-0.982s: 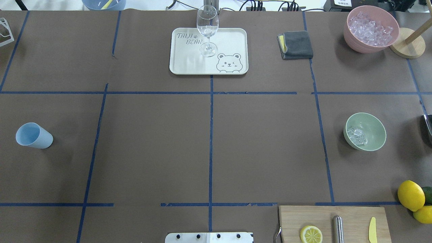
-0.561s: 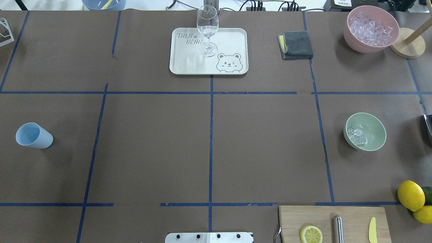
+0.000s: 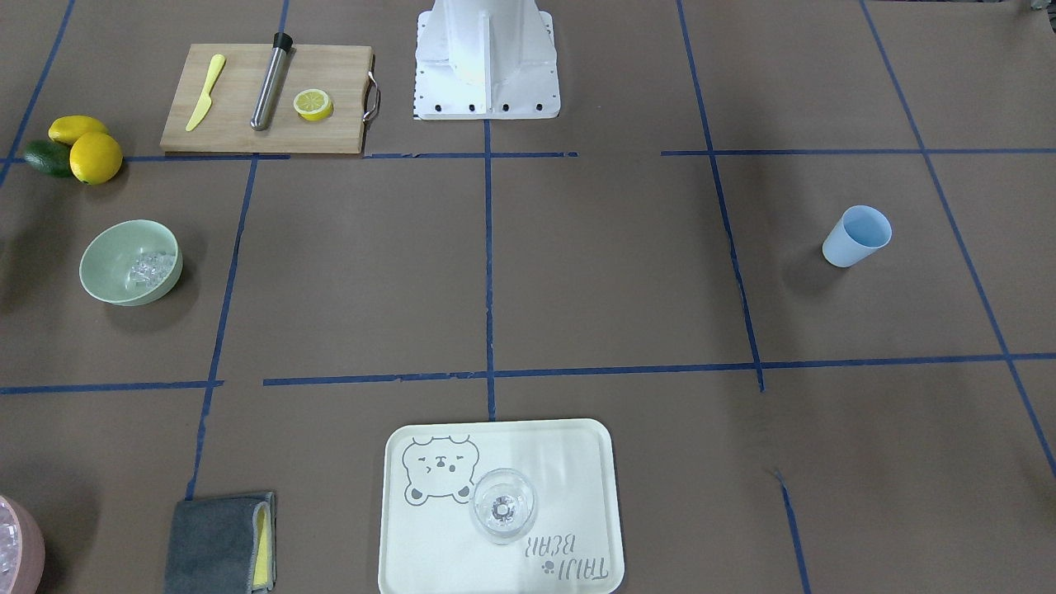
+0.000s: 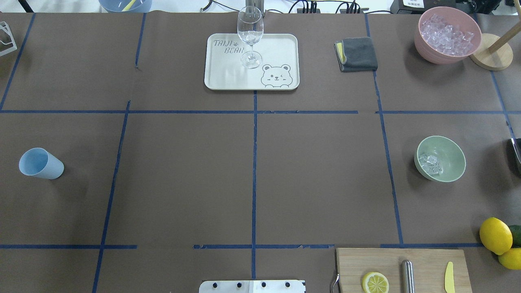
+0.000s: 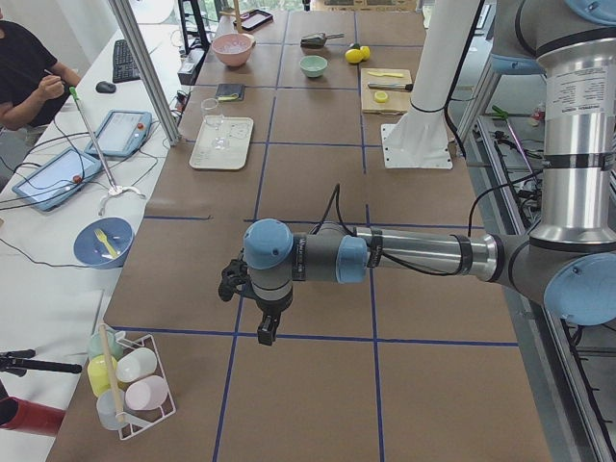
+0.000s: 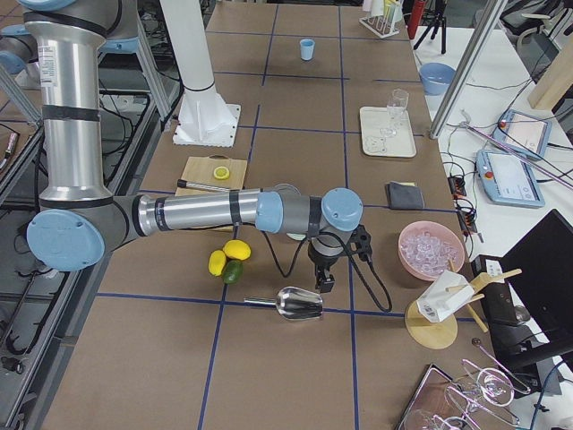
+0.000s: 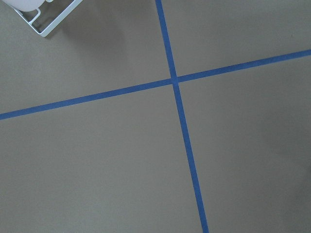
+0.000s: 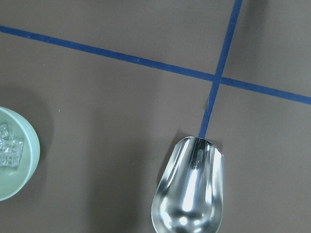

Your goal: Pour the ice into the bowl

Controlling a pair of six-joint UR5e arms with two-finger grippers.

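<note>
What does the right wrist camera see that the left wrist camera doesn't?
Only the right wrist view shows a shiny metal scoop lying on the table, and the edge of the bowl with ice in it. Only the left wrist view shows the corner of a white rack. Both show the brown table with blue tape lines that cross.

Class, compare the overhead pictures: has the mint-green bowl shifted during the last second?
No. The bowl keeps the same gap to the right of the blue tape line.
</note>
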